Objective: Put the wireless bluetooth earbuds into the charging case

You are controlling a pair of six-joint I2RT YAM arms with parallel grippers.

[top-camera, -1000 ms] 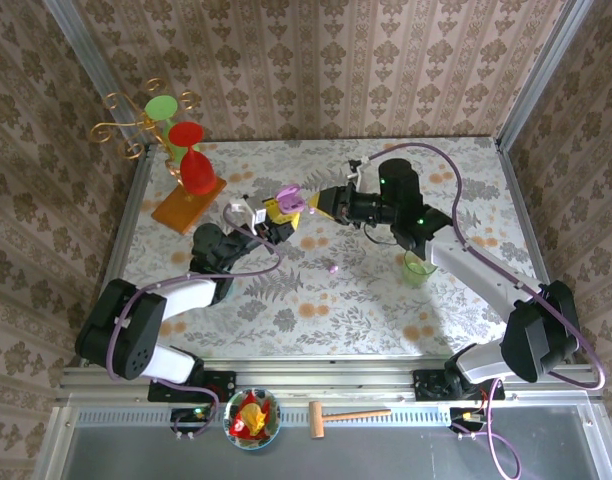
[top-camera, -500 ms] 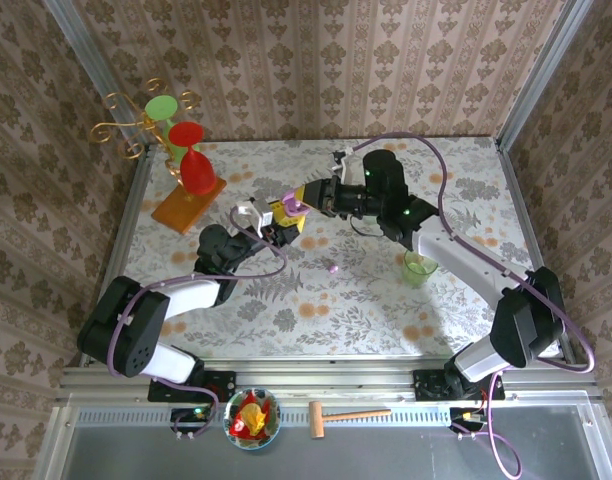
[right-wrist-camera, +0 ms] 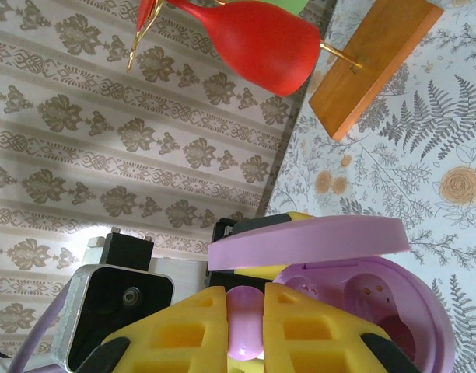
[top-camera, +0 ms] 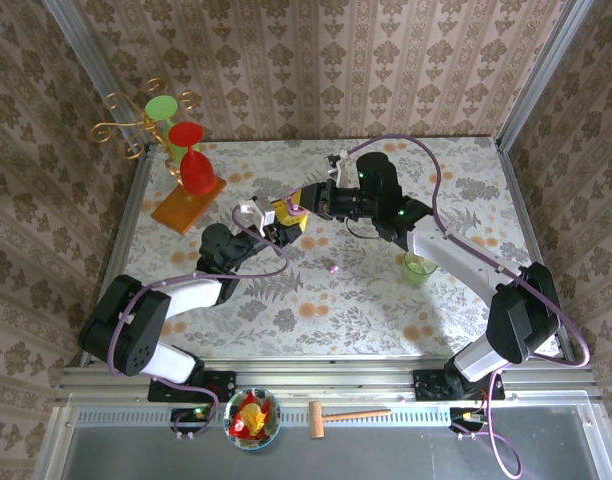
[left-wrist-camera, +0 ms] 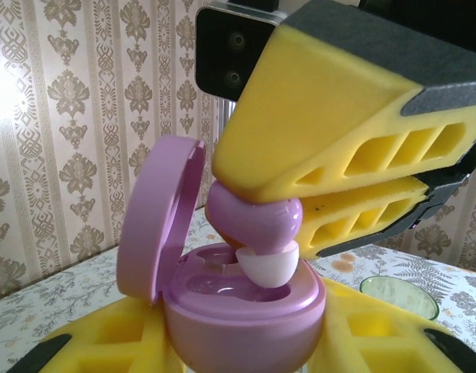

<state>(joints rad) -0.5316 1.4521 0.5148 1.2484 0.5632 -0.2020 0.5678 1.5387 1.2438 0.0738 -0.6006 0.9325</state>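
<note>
While the left gripper (top-camera: 274, 228) squeezes the open charging case (left-wrist-camera: 238, 318) from both sides, the right gripper (right-wrist-camera: 246, 311) pinches a purple earbud (left-wrist-camera: 250, 217) right over the case, white tip dipping inside. Another tiny earbud (top-camera: 333, 268) lies on the table (top-camera: 386, 290), apart from the case.

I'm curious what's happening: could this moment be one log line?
left gripper: holds open charging case | right gripper: holds lilac earbud, tip at case socket | other earbud: on table
</note>
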